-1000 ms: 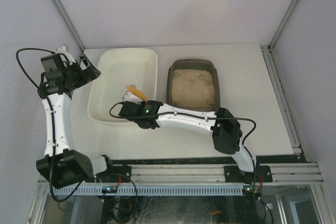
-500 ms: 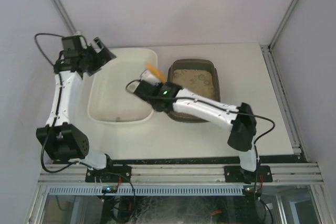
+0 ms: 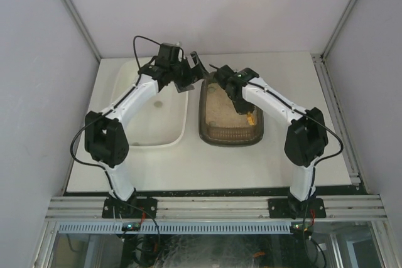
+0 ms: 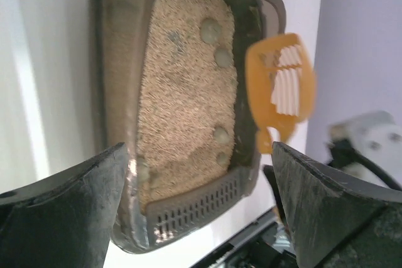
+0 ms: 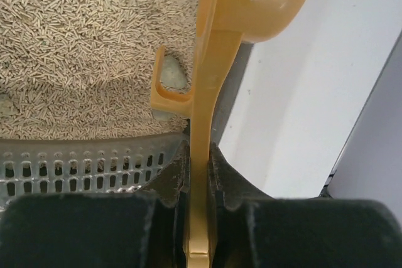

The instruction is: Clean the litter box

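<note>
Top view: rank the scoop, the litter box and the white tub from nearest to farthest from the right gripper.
1. The scoop, clamped in the jaws of the right gripper.
2. The litter box, directly below that gripper.
3. The white tub, farthest, off to the left beyond the litter box.

Place: a lab-like robot test booth.
Walls: plain pale grey panels (image 3: 207,10) in metal framing.
Base: silver aluminium rail (image 3: 213,205) along the near edge of the flat white tabletop (image 3: 188,167).
</note>
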Robot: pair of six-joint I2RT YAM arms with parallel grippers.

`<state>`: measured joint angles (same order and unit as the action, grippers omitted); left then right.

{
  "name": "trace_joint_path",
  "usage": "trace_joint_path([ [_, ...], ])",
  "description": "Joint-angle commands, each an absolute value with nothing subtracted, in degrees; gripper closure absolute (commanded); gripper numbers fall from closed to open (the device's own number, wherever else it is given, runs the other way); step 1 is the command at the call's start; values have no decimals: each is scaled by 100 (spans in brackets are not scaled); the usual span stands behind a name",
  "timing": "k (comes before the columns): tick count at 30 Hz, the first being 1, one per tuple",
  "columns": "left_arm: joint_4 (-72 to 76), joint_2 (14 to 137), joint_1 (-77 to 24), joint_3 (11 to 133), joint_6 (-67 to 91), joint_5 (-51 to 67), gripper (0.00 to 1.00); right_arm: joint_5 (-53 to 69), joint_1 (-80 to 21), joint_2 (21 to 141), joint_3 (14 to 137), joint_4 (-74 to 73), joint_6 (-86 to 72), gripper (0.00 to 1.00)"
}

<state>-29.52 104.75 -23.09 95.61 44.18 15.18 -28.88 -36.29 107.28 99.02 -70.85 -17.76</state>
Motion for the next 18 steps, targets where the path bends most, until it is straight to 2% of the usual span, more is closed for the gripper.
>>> trace_joint_path([
  [1, -2404, 10084, -2394, 9382, 5022, 1734, 0, -2562, -3547, 10968, 9938, -6987, -1957, 100],
  [18, -2019, 8673, -1889, 7557, 4201, 1591, 0, -2881, -3270, 12029, 10354, -6422, -2081, 100],
])
